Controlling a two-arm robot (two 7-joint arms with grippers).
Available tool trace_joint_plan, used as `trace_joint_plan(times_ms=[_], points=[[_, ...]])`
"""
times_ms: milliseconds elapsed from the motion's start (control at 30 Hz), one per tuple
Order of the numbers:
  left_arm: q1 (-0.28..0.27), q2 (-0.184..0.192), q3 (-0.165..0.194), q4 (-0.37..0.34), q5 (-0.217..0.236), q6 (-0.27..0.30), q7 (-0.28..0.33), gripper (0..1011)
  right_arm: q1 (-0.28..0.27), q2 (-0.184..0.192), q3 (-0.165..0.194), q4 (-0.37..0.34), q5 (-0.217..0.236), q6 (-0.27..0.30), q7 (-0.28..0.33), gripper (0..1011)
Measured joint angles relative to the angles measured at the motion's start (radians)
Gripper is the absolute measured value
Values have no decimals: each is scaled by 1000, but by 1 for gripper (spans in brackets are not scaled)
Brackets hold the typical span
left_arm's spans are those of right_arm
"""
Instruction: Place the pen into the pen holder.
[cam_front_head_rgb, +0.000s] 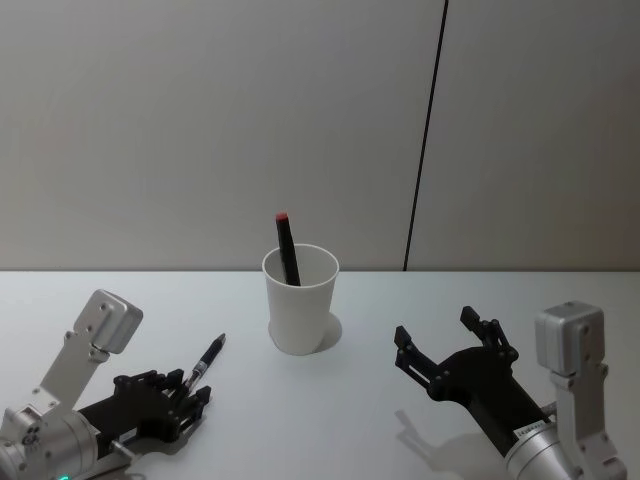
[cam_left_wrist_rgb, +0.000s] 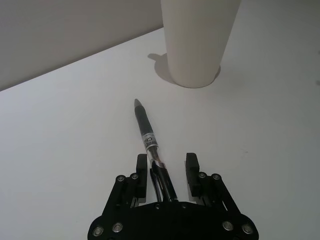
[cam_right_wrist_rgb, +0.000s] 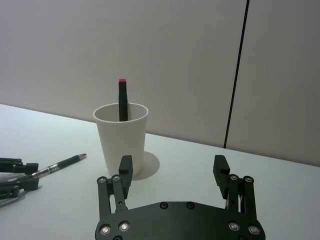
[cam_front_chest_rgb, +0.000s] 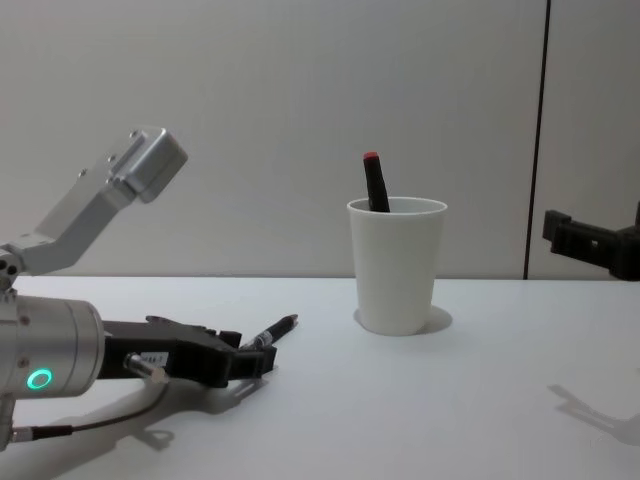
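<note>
The left gripper (cam_left_wrist_rgb: 166, 160) sits low on the white counter (cam_front_head_rgb: 340, 410) at the near left, its fingers apart on either side of the rear end of the black pen (cam_left_wrist_rgb: 146, 131). The pen lies flat, its tip pointing toward the pen holder (cam_front_head_rgb: 300, 305). The holder stands upright at the centre holding a black red-capped marker (cam_front_head_rgb: 288, 245), and the right gripper (cam_right_wrist_rgb: 173, 164) hovers at the near right with its fingers spread wide.

Can't read anything from my end: the pen (cam_left_wrist_rgb: 144, 124) has a printed band (cam_left_wrist_rgb: 149, 141) and the right arm (cam_front_head_rgb: 565, 400) a small sticker (cam_front_head_rgb: 527, 432), both illegible.
</note>
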Motion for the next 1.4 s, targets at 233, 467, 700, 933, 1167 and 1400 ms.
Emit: trace_joint_plan(times_ms=[233, 467, 700, 933, 1167, 1400], points=[[0, 0, 0, 0, 0, 0, 0, 439, 0, 0, 0, 0, 0, 0, 0, 1001], [0, 0, 0, 0, 0, 0, 0, 389, 0, 0, 0, 0, 0, 0, 0, 1001], [0, 0, 0, 0, 0, 0, 0, 342, 0, 0, 0, 0, 0, 0, 0, 1001], [0, 0, 0, 0, 0, 0, 0, 297, 0, 0, 0, 0, 0, 0, 0, 1001], [0, 0, 0, 0, 0, 0, 0, 249, 0, 0, 0, 0, 0, 0, 0, 1001], [0, 0, 0, 0, 0, 0, 0, 212, 0, 0, 0, 0, 0, 0, 0, 1001]])
